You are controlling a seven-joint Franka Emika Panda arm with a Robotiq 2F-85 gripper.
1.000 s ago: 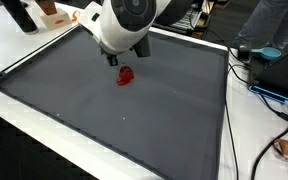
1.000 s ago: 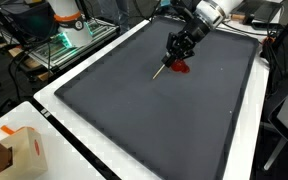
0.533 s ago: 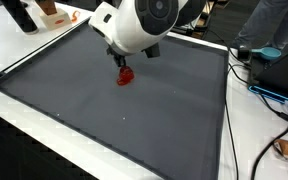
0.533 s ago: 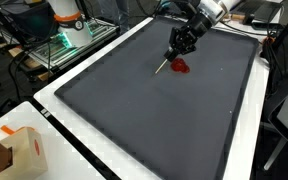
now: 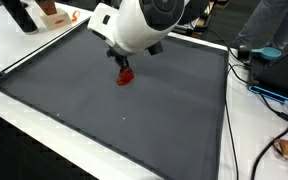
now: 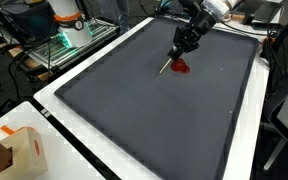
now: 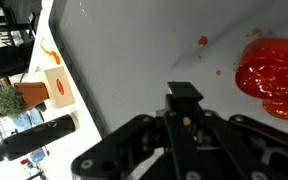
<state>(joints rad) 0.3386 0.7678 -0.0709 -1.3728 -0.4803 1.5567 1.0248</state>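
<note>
Just beside the jaws lies a red blob (image 7: 271, 72).

**What the views keep back**

In an exterior view the arm (image 5: 139, 25) hides most of the hand (image 5: 122, 60) and the top of the red lump (image 5: 125, 77). The wrist view cuts the lump off at its right edge. The hand's jaws are dark and blurred there, so their gap is unreadable.

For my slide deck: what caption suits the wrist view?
Gripper shut on a thin tool, above a grey mat, with a glossy red blob close by.
</note>
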